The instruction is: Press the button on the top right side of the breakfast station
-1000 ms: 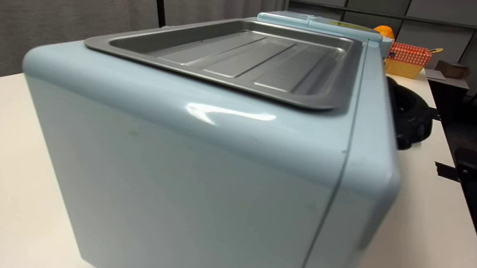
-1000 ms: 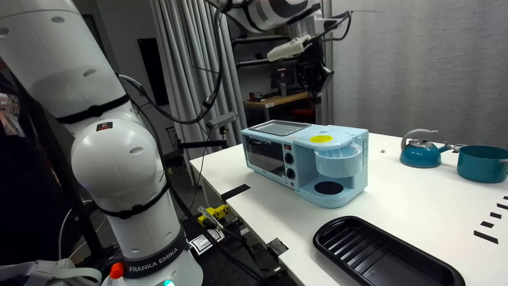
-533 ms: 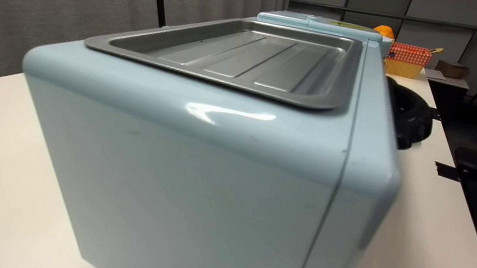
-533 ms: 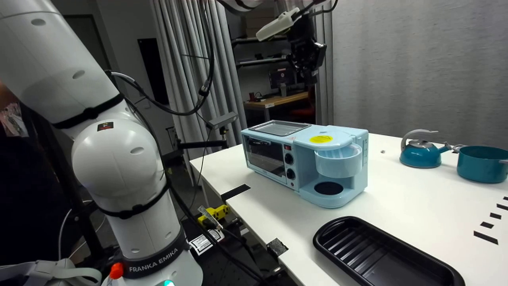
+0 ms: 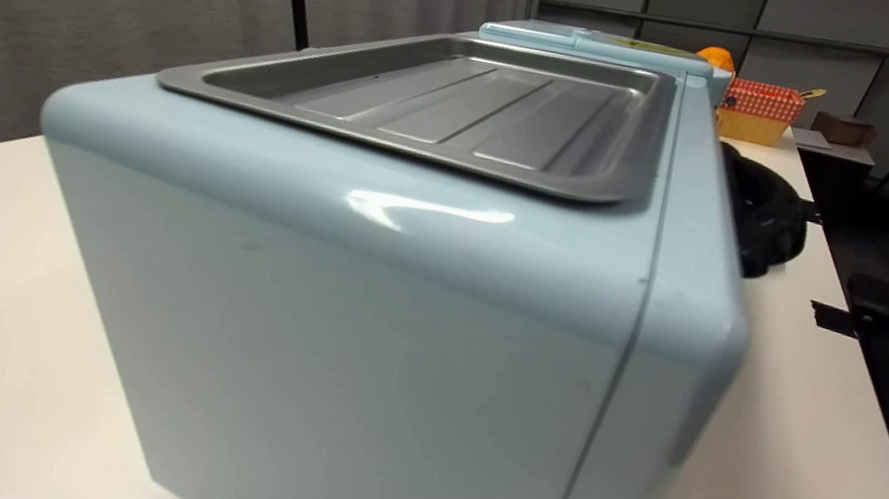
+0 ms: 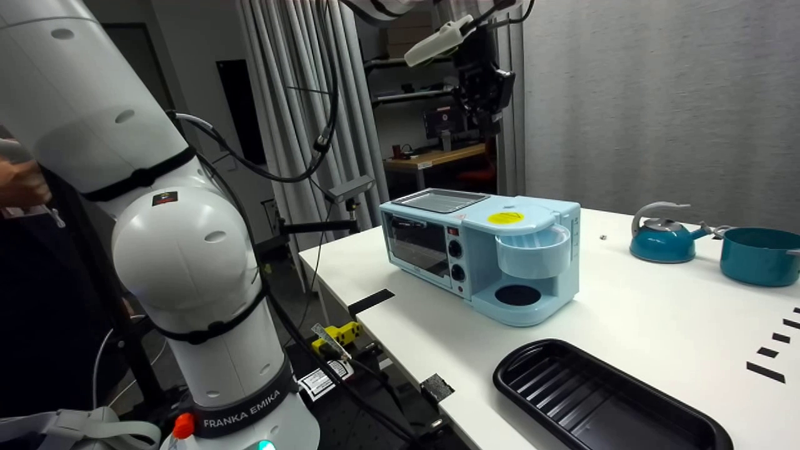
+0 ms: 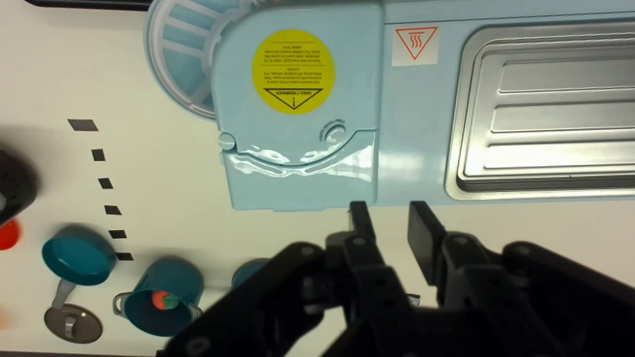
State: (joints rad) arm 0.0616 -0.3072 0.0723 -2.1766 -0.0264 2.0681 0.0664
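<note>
In the wrist view the hand [image 7: 390,218] sits at five o'clock, its fingers [image 7: 424,238] a narrow gap apart with pale worktop [image 7: 168,213] showing between them. The breakfast station [image 7: 415,114] spreads from ten o'clock round to three; counted from the hand, the small raised button [image 7: 336,134] on its top lies at eleven, the round yellow label [image 7: 293,73] farther off on that same line, and the griddle tray [image 7: 553,113] at two. A teal two-handled pot [image 7: 181,272] stands at about eight. In an exterior view the hand hangs well apart above the station, at its twelve o'clock; a black ribbed pan [image 6: 603,390] lies between four and five, and a teal kettle [image 6: 664,244] stands at three. In an exterior view the station looms large, end on, with a red-checked basket [image 5: 761,102] beyond it at two o'clock.
</note>
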